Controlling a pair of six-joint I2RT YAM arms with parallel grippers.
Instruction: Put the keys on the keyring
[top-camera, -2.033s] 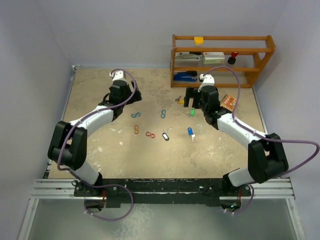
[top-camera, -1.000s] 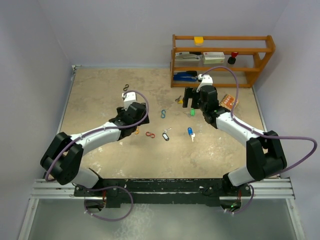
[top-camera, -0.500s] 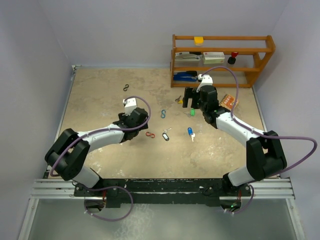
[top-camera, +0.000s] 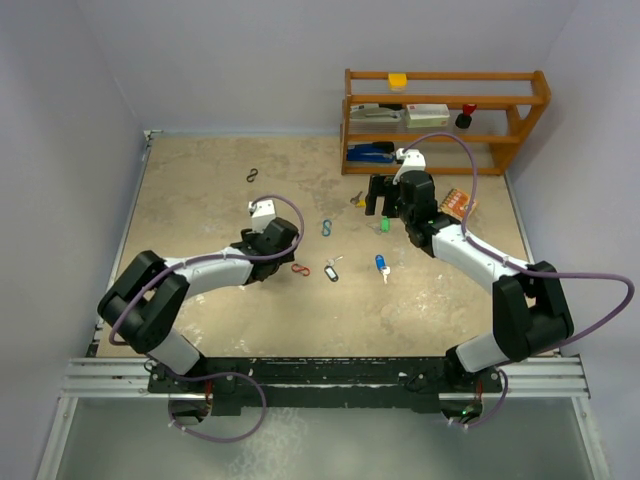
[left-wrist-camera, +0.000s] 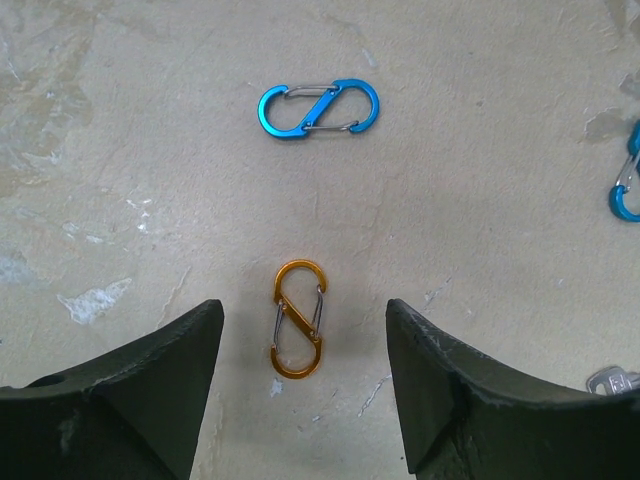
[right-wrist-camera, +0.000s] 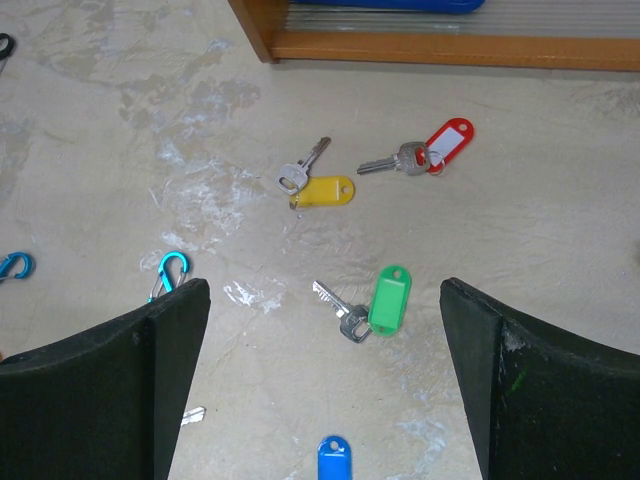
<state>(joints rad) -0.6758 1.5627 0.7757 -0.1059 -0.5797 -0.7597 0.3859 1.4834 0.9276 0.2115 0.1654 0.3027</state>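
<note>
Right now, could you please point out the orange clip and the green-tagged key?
orange clip (left-wrist-camera: 298, 319): left wrist view, on its middle crossbar.
green-tagged key (right-wrist-camera: 389, 298): right wrist view, on the green tag.

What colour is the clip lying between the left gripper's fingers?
The clip is orange; the left wrist view shows it best.

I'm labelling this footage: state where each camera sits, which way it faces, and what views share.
Top external: above and behind the bases, looking down over the table toward the wooden shelf; left arm and right arm show whole.
Left wrist: on the left arm, looking down at an orange clip between its open jaws, a blue clip beyond.
Right wrist: on the right arm, angled down toward the shelf's foot; open jaws frame the green-tagged key.
Shared: that key and the shelf appear in top and right wrist views.
</note>
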